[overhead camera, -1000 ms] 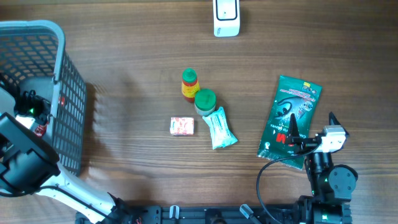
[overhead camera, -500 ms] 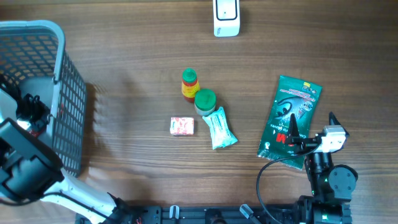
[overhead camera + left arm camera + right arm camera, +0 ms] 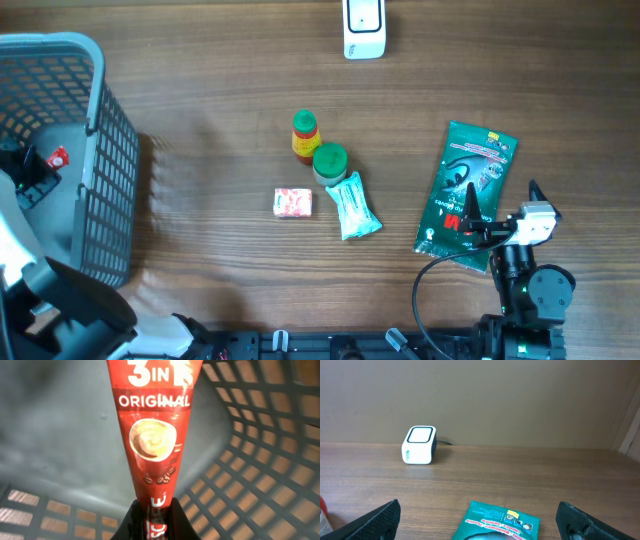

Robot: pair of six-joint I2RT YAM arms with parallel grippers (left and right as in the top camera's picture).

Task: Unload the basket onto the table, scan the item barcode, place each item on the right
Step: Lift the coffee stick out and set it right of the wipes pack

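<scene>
Inside the basket (image 3: 240, 460), the left tool (image 3: 155, 519) is clamped on one end of the red coffee sachet (image 3: 154, 435), probably light, limp and slick, best pinched at its flat sealed edge, while the right tool (image 3: 480, 525) rests with fingers apart.

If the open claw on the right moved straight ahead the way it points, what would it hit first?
Probably the wall at the back, passing well above the green packet; the white scanner sits to its left.
</scene>
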